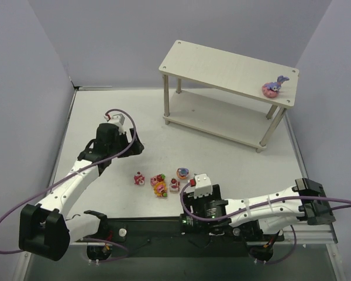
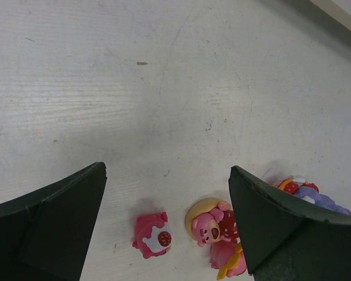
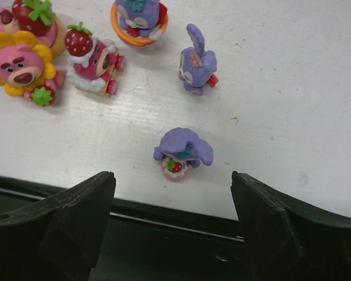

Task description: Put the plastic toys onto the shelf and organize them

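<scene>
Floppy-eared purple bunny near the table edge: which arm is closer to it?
Right. The right arm hangs right over the bunny, open jaws on either side. The left arm is far left, beyond the pink toys.

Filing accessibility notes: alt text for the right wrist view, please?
The open right gripper frames a droopy-eared purple bunny near the table edge. Beyond stand an upright purple bunny, a bunny in an orange cup and pink strawberry figures.
</scene>
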`<state>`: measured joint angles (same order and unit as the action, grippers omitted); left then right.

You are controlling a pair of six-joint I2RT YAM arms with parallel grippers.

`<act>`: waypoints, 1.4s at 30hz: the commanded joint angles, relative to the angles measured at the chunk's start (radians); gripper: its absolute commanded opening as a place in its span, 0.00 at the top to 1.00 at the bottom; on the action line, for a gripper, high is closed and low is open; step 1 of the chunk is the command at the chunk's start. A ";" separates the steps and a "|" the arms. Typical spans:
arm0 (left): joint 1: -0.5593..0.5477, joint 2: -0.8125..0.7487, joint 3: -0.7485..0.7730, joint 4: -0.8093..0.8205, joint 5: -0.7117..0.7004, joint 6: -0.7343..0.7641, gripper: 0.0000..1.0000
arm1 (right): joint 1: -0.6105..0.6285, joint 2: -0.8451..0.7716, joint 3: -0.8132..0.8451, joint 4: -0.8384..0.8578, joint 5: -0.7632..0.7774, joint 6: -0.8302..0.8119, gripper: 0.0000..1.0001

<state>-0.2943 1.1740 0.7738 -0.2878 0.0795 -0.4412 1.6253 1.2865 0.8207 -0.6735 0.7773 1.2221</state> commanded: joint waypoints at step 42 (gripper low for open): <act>0.084 -0.188 0.032 -0.040 0.190 -0.047 0.04 | -0.048 0.269 -0.146 0.241 0.175 0.254 0.42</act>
<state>-0.2230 1.0115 0.7887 -0.3828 0.2363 -0.4725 1.5826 1.5490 0.6483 -0.4129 0.8978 1.4918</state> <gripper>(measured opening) 0.961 0.590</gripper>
